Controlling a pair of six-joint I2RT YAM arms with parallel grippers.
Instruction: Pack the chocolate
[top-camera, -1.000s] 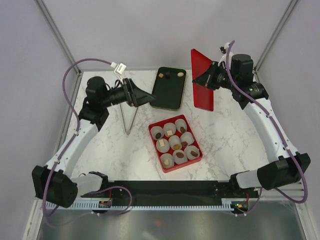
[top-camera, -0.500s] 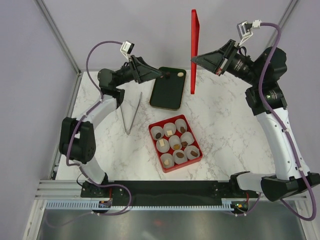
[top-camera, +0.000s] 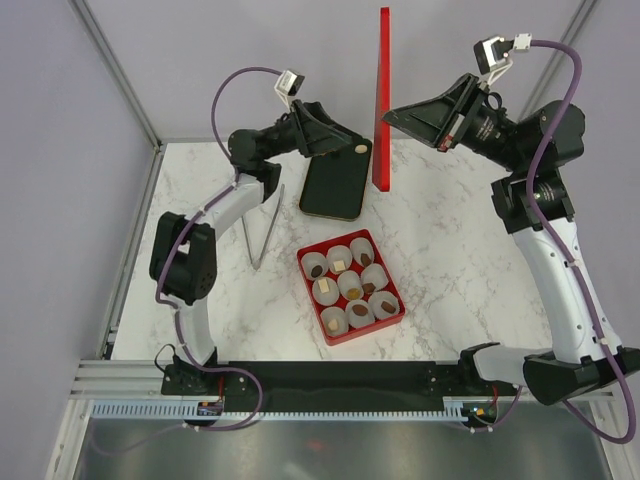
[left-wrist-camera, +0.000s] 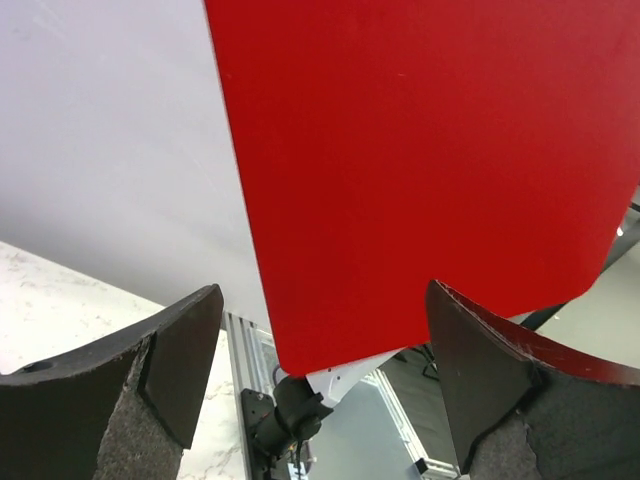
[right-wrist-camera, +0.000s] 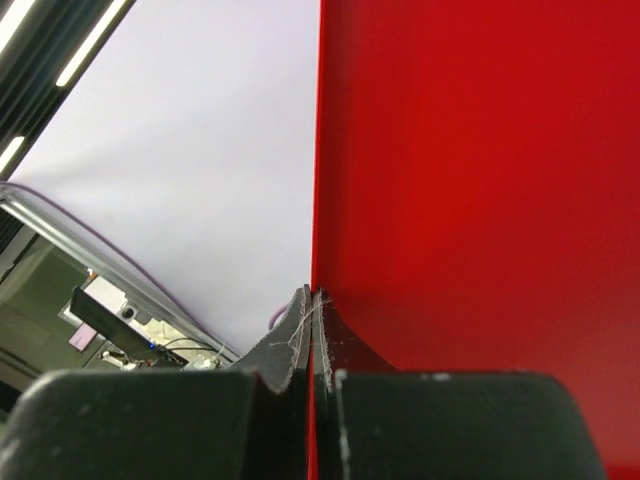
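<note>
The red box (top-camera: 375, 330) is sitting in the middle of the marble table (top-camera: 460, 260), and everything else is lying around it. Bare marble is stretching out to its right and to its left, and a narrower strip is running between it and the arm bases. A pair of metal tongs (top-camera: 262, 230) is lying on the table to its left. Behind it, just apart from its far corner, a black tray (top-camera: 330, 190) is resting near the table's back edge.

Inside the red box, white paper cups (top-camera: 371, 270) are standing in three rows, and the chocolate (top-camera: 316, 270) is lying in them, dark, tan and cream. One more tan piece (top-camera: 358, 149) is lying on the far end of the black tray.

The right gripper (top-camera: 390, 116) is reaching in high above the table, behind and to the right of the red box, and is pinching the edge of a red lid (top-camera: 381, 90), holding it upright and edge-on to the overhead camera. The left gripper (left-wrist-camera: 322, 290) is hovering over the far end of the tray with its jaws spread wide and nothing between them; it is facing the flat of the lid. Both are hanging well apart from the chocolate in the box, though the left one is poised near the loose tan piece.

Any print on the white connectors at the wrists is too small to read.
</note>
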